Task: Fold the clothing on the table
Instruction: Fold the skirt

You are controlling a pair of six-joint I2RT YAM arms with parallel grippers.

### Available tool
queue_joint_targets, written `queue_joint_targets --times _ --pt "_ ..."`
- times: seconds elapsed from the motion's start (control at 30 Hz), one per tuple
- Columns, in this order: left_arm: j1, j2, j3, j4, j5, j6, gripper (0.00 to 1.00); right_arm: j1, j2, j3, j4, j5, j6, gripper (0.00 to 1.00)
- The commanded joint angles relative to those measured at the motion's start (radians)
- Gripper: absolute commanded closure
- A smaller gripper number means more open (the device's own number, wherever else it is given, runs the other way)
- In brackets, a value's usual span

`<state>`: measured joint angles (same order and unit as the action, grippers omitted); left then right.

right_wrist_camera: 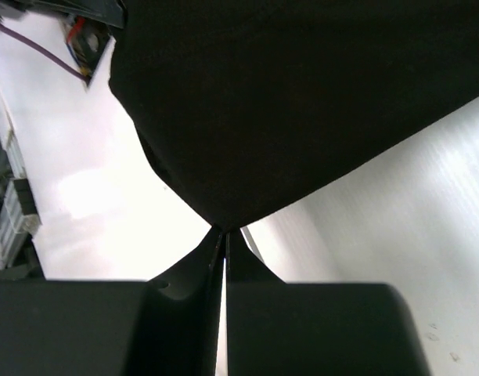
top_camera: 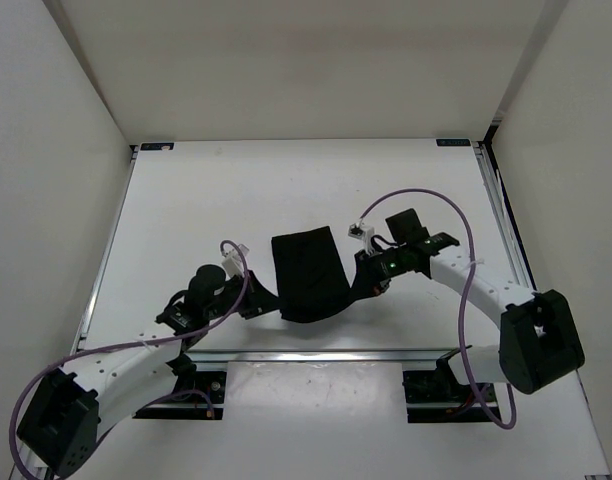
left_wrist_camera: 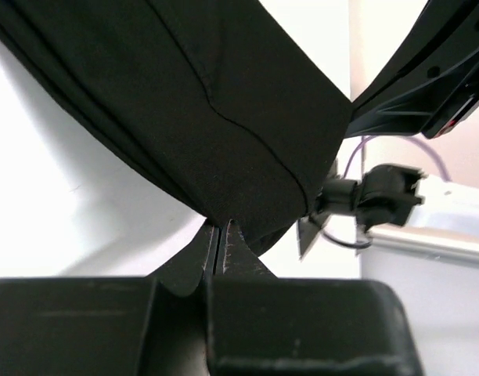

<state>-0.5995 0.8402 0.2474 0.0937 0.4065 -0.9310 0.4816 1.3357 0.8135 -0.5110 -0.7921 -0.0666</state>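
Left gripper [left_wrist_camera: 217, 235]: jaws pinched tight on one near corner of the black clothing [top_camera: 308, 272]. The fabric rises up and away from the tips, a seam line running across it. Right gripper [right_wrist_camera: 224, 235]: jaws likewise pressed together on the opposite near corner, cloth fanning out just beyond the tips. The clothing spans between the two grippers and stretches forward from them over the white tabletop [top_camera: 186, 200].

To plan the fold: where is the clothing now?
In the top view, the clothing is at the table centre, pinched between the left gripper and right gripper.
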Motion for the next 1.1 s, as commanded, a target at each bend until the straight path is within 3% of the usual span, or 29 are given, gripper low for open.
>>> queue_joint_targets --times 0.0,0.43,0.63,0.87,1.07 --pt "0.038 0.003 0.068 0.026 0.043 -0.034 1.0 -0.031 0.013 0.087 -0.03 -0.067 -0.01 1.0" --pt "0.085 0.235 0.243 0.189 0.078 -0.16 1.0 -0.112 0.269 0.349 -0.017 -0.197 0.051 1.0" --pt "0.142 0.277 0.21 0.285 0.086 -0.244 1.0 -0.144 0.404 0.467 -0.008 -0.245 0.057 1.0" --pt "0.155 0.251 0.214 0.262 0.06 -0.236 1.0 -0.176 0.396 0.444 0.038 -0.22 0.062 1.0" --pt "0.127 0.162 0.135 0.221 0.031 -0.252 1.0 -0.143 0.246 0.308 0.095 -0.109 0.022 1.0"
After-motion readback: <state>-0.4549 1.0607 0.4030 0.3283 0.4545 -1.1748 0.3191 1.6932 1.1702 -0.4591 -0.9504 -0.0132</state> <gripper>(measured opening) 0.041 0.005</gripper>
